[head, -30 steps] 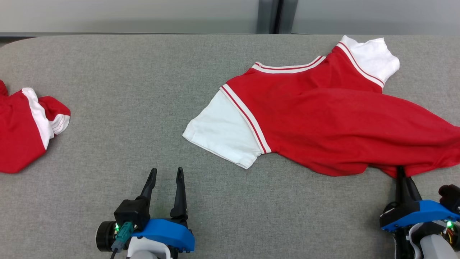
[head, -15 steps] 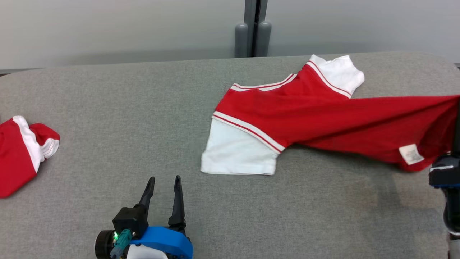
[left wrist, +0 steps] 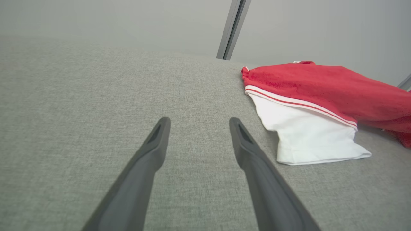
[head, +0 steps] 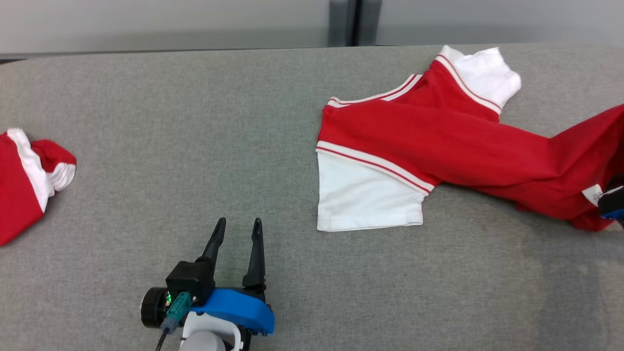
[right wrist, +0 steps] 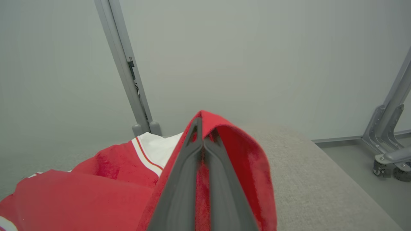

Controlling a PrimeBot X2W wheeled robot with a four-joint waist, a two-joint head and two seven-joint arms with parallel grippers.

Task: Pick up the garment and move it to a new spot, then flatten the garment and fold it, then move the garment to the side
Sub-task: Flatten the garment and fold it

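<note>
The garment [head: 463, 141] is a red T-shirt with white sleeves, stretched across the right half of the grey table [head: 146, 122]. Its hem rises off the table at the far right, beside the dark and blue body of my right wrist [head: 613, 202]. In the right wrist view my right gripper [right wrist: 203, 128] is shut on a fold of the red cloth [right wrist: 244, 160], which drapes over its fingers. My left gripper [head: 239, 222] stands open over bare table, left of the near white sleeve [left wrist: 308, 134] and apart from it, nothing between its fingers [left wrist: 154, 144].
A second red and white garment [head: 19, 195] lies crumpled at the table's left edge. A grey post [head: 344, 22] stands behind the table against the wall. The right wrist view shows a metal frame on casters [right wrist: 388, 144] on the floor past the table's end.
My right gripper has lifted the hem off the table and pulled it rightward, stretching the shirt and swinging the near sleeve round. The head camera has shifted. My left gripper stays open in place.
</note>
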